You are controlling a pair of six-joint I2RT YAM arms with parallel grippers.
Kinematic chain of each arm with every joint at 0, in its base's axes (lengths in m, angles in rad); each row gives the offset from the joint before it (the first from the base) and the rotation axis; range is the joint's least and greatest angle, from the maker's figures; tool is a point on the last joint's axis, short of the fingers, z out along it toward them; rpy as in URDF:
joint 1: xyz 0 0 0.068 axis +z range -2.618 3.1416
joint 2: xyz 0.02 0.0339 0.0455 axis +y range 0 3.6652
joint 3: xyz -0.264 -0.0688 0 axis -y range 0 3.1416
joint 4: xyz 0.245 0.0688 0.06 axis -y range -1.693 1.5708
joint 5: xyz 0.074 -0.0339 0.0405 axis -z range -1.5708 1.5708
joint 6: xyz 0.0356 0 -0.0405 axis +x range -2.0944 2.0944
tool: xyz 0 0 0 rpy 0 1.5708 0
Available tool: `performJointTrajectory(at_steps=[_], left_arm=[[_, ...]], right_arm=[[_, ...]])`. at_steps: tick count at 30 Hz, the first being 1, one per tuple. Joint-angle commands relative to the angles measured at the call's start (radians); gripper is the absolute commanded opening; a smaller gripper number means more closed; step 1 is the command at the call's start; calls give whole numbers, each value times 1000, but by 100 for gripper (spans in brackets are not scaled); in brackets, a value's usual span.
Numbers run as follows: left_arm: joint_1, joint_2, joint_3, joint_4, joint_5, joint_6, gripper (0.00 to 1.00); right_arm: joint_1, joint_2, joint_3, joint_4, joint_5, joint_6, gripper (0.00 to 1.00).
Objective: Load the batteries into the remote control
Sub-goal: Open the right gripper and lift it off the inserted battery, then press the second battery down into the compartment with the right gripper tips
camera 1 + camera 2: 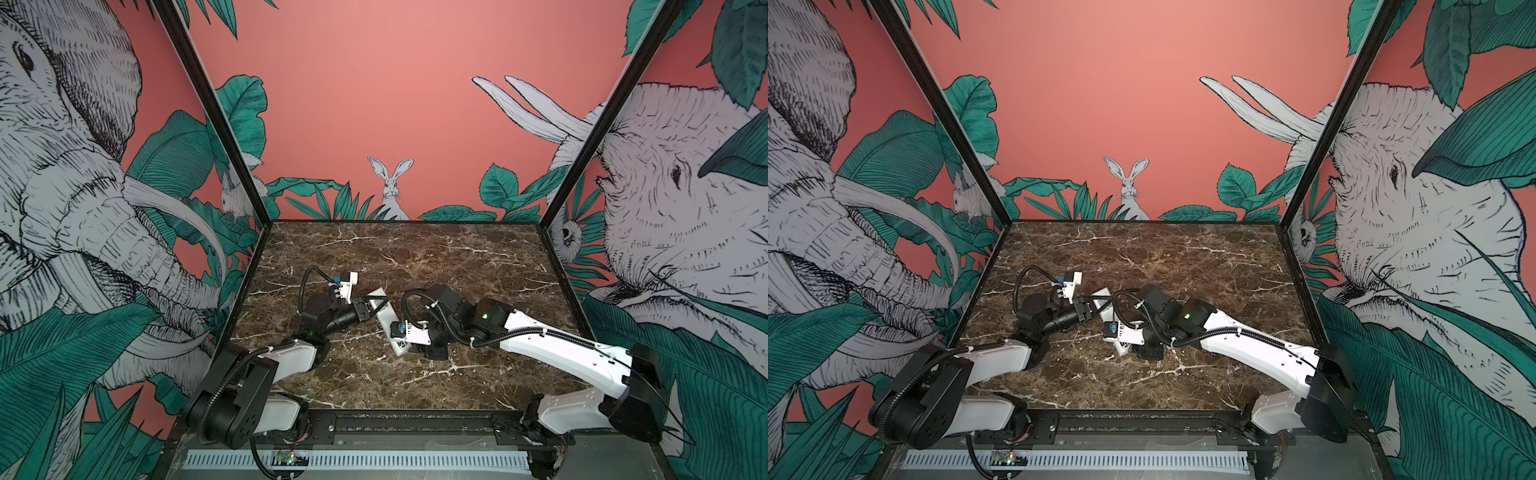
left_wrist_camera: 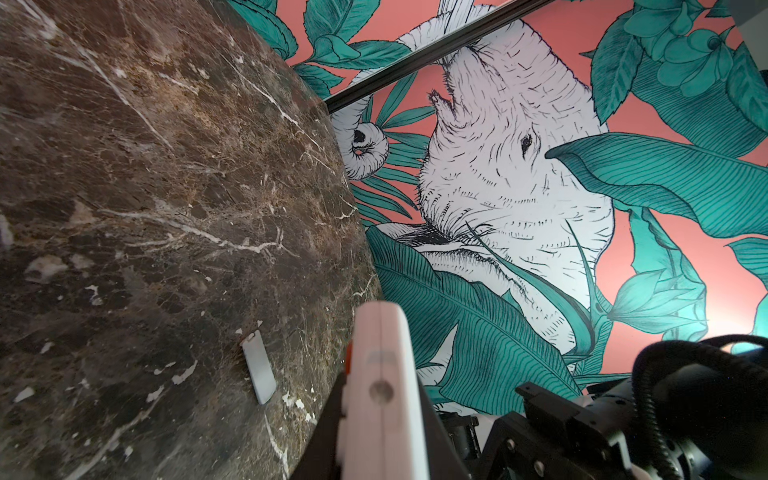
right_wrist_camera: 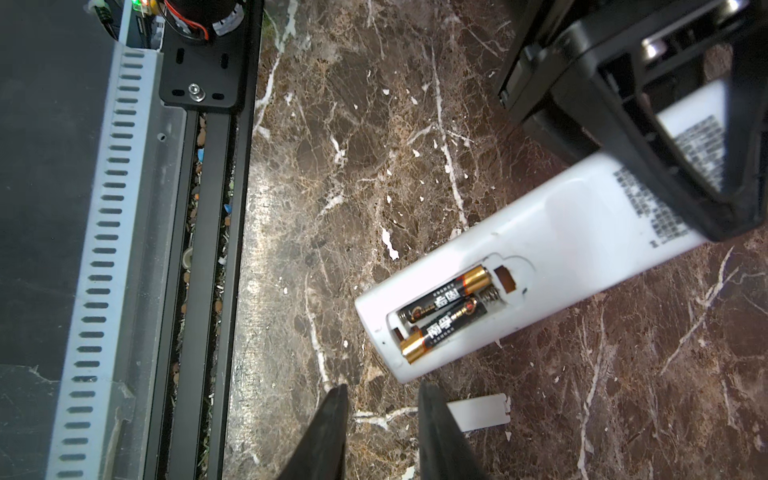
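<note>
Well above the marble table [image 3: 353, 145], back uppermost: remote control [image 3: 573, 232], slim, white, glossy, round-cornered. A block of small dark print is carried on the back toward one end. At the opposite end the battery compartment is found uncovered. That free end is clear of the marble.

Within the remote's compartment the batteries [image 3: 445, 296] are laid side by side: two in number, black-bodied with gold bands and pale lettering, gold ends turned opposite ways. A coil spring is shown at the compartment's inner end beside one cell. The gold end of the other is seen at the rim nearest the remote's tip, and full seating cannot be confirmed.

Left gripper [image 1: 368, 308]: clamped on the remote's printed end, with one black finger laid across the back. In the left wrist view the remote is seen edge-on, with a dark finger at either flat side.

Right gripper [image 3: 382, 390]: placed just off the remote's compartment end, not touching it. Its two black fingers are parted by a narrow gap in which only marble is seen; nothing is held.

Cover plate [image 3: 478, 411]: small, white, rectangular, laid flat on the marble below the remote's compartment end, apart from it.
</note>
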Motion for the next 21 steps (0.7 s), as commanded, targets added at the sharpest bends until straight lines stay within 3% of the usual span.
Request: performJointTrajectory(at_steps=[1, 21], left_arm=[[5, -3, 29, 36, 20, -21, 0], [5, 23, 38, 64, 29, -41, 0]], right_arm=[[9, 18, 29, -11, 14, -32, 30], [11, 76, 42, 13, 47, -51, 22]])
